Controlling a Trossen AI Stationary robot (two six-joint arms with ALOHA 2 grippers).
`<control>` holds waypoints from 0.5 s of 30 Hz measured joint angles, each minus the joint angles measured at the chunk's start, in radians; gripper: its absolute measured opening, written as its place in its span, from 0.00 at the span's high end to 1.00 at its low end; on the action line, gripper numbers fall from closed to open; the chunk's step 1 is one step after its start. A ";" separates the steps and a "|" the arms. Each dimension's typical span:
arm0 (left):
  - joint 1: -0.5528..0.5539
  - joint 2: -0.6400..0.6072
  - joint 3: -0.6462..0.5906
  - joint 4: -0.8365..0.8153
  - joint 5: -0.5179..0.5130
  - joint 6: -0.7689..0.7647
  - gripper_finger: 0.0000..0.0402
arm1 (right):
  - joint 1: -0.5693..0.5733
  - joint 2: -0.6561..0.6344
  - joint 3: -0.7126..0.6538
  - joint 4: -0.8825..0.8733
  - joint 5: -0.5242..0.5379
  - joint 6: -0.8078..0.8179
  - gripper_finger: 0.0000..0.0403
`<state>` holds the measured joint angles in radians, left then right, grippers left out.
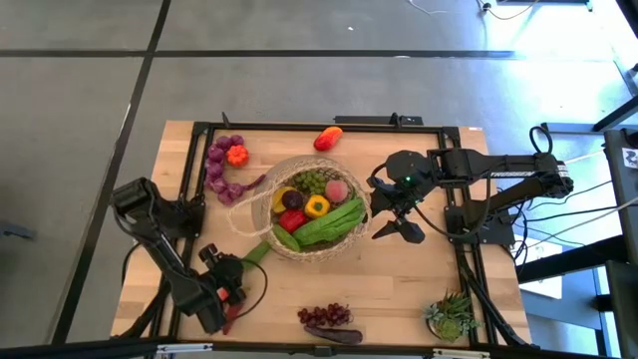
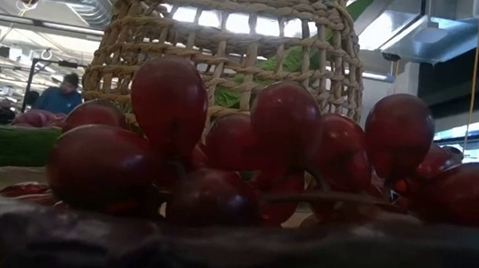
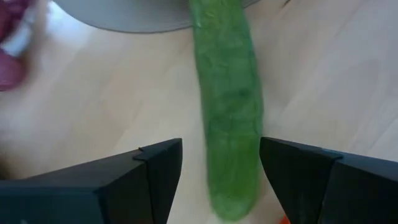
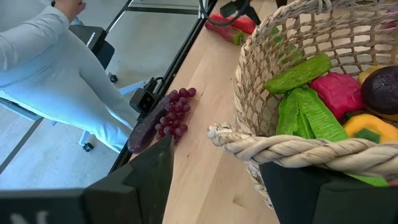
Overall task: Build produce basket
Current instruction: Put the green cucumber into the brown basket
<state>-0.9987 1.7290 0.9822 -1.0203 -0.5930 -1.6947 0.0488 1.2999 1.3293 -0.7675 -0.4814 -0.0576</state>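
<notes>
one woven basket (image 1: 311, 221) is sitting at the middle of the wooden bench (image 1: 399, 289), holding several produce pieces: a yellow pepper (image 1: 317, 206), a red pepper (image 1: 291, 219), a pinkish round fruit (image 1: 337, 189), green grapes (image 1: 313, 180) and leafy greens (image 1: 329, 224). two grape bunches are lying outside it, one purple bunch (image 1: 217, 165) at the far left and one dark red bunch (image 1: 324, 315) on the near edge, along with one red pepper (image 1: 327, 138) at the far edge and one spiky potted plant (image 1: 454, 315) at the near right corner. a person in light clothing (image 4: 56, 68) is showing beside the bench, over grey floor. the left hand (image 1: 231, 279) is sitting low at the near left, its fingers part open around one cucumber (image 3: 229, 118) that is reaching to the basket, not visibly pinching it. the right hand (image 1: 397, 228) is hovering just right of the basket, fingers standing apart.
</notes>
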 joint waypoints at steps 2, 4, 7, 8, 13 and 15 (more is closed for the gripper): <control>0.009 0.000 -0.020 0.049 -0.009 0.002 0.49 | 0.000 0.000 0.000 0.000 0.000 -0.001 0.45; 0.013 0.000 -0.036 0.087 -0.024 0.003 0.49 | 0.000 0.000 0.000 0.000 0.000 0.001 0.45; 0.021 0.000 -0.064 0.136 -0.021 0.017 0.49 | 0.000 0.000 0.000 0.000 0.000 -0.001 0.45; 0.025 0.000 -0.075 0.157 -0.017 0.030 0.49 | 0.000 0.000 0.000 0.000 0.000 0.000 0.45; 0.039 0.000 -0.106 0.195 -0.007 0.050 0.49 | 0.000 0.000 0.000 0.000 0.000 -0.001 0.45; 0.045 0.000 -0.106 0.200 0.011 0.048 0.49 | 0.000 0.000 0.000 0.000 0.000 0.001 0.45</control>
<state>-0.9540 1.7287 0.8761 -0.8207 -0.5824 -1.6470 0.0490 1.2999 1.3293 -0.7675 -0.4816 -0.0569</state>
